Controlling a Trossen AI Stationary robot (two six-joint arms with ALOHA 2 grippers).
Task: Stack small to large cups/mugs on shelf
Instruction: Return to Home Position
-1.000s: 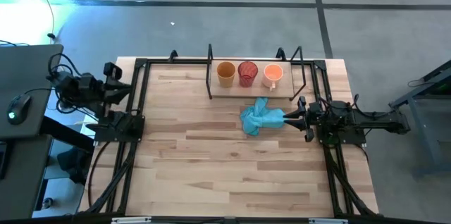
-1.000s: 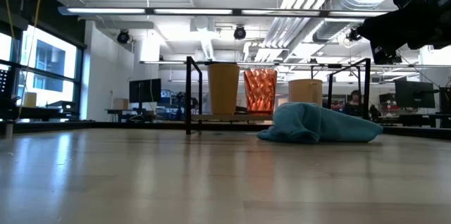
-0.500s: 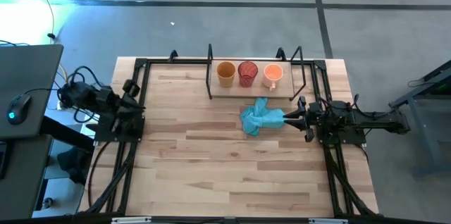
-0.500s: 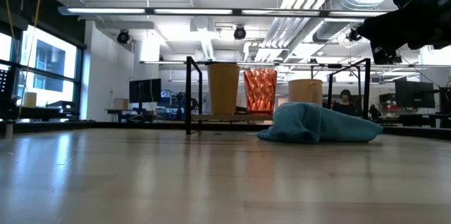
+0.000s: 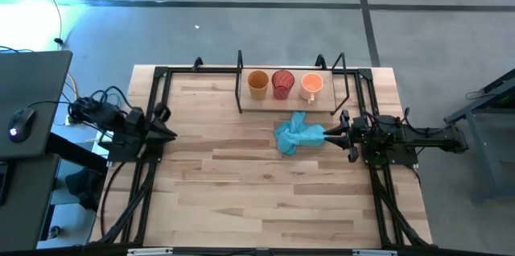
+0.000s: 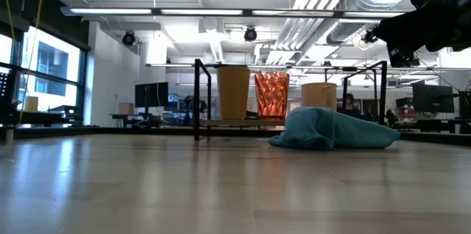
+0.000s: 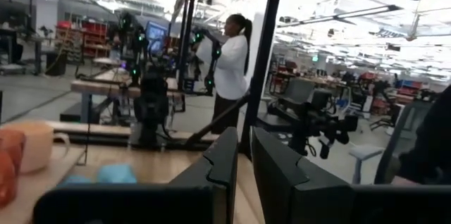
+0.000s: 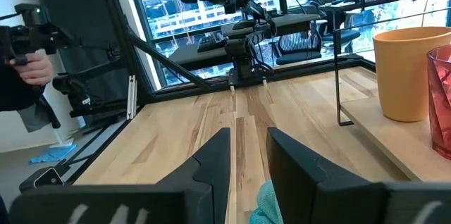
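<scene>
Three cups stand in a row on the light-wood shelf (image 5: pixel 326 103) at the table's far side: an amber-orange cup (image 5: pixel 257 84), a red translucent cup (image 5: pixel 282 84) and a pale orange mug (image 5: pixel 311 85). My right gripper (image 5: pixel 327 134) hovers above the right end of a light blue cloth (image 5: pixel 294 134) that lies on the table, its fingers a narrow gap apart; the cloth shows below that gap (image 8: pixel 263 206). My left gripper (image 5: pixel 167 133) is shut and empty at the table's left edge, pointing toward the right.
The shelf's black frame legs (image 5: pixel 239 83) stand at both ends of the board. Black arm frames run along the table's left (image 5: pixel 149 175) and right (image 5: pixel 386 200) sides. A person (image 7: pixel 229 62) stands beyond the table, and a person's hand (image 8: pixel 21 37) shows at the left side.
My left arm has swung from outside the table's left edge toward the near and right, so its gripper now points across the table. My right gripper, the cloth and the cups have kept still.
</scene>
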